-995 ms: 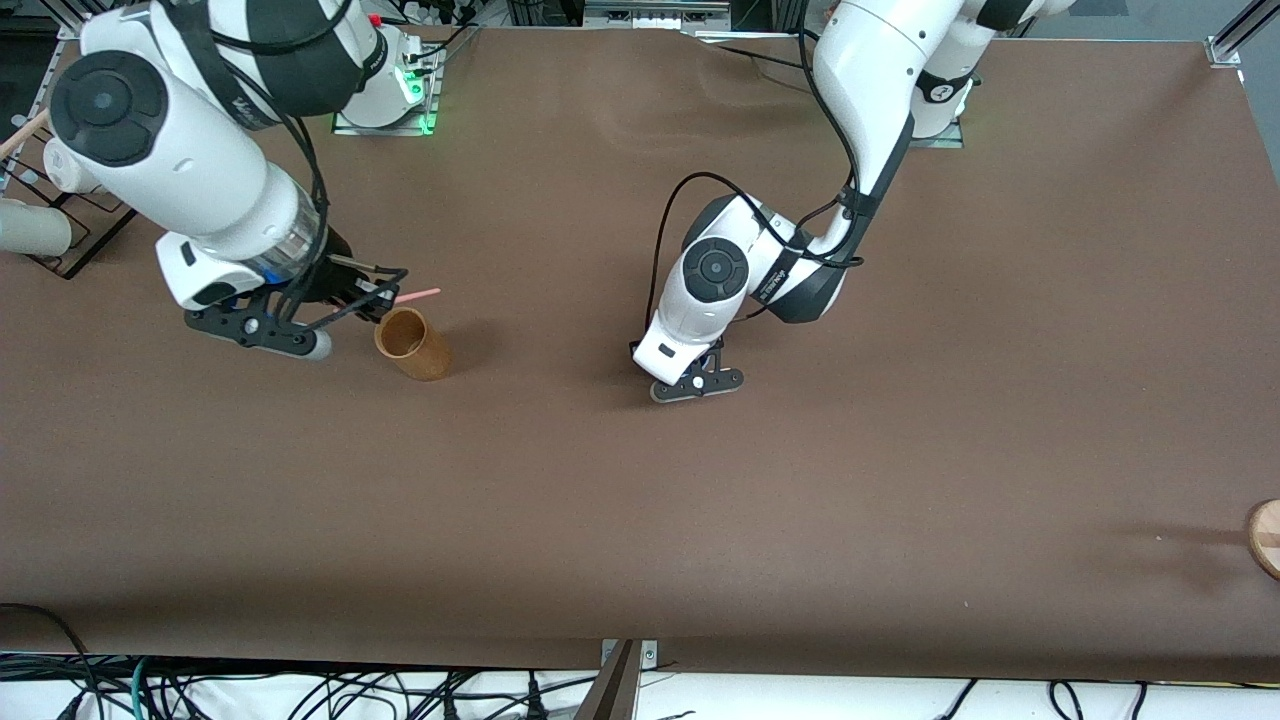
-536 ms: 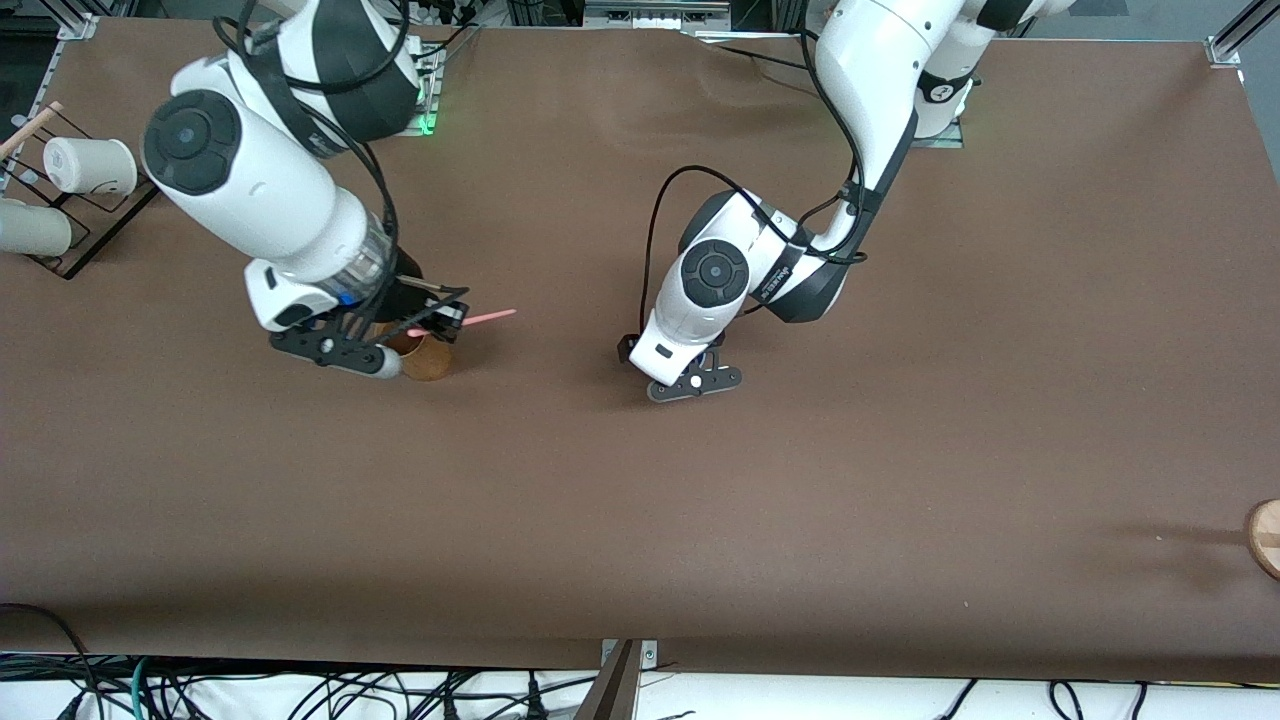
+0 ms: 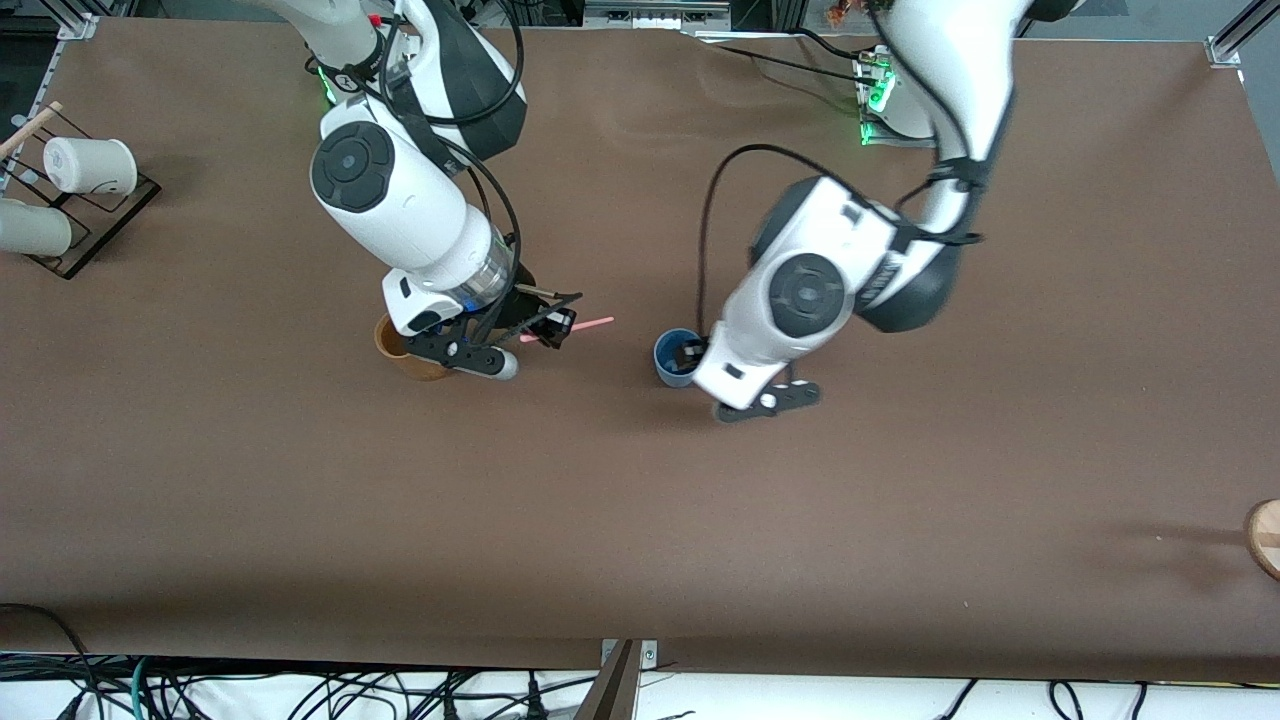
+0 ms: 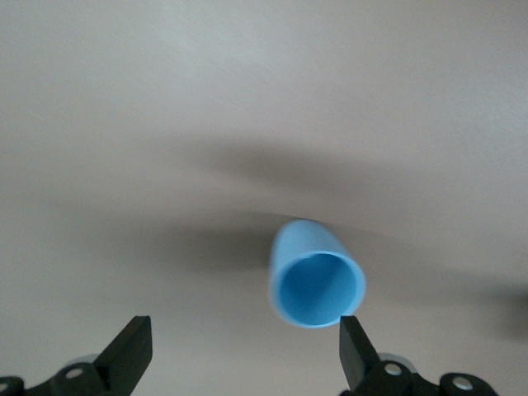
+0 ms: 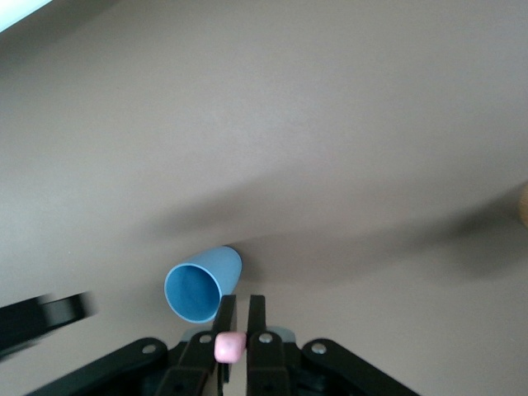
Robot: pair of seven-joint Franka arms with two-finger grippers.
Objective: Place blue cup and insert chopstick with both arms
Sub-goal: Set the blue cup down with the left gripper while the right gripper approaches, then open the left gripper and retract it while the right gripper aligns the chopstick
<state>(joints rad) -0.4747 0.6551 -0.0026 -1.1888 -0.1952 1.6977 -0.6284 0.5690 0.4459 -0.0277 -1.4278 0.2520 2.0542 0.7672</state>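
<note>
Blue cup (image 3: 676, 357) stands free on the table (image 3: 1000, 400) under the wide-open left gripper (image 4: 243, 356); right gripper (image 5: 236, 323) pinches the chopstick (image 3: 580, 326).

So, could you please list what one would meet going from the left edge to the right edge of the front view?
White cups on a black rack → brown cylinder → right gripper holding the chopstick → blue cup → left gripper → round wooden object.
</note>
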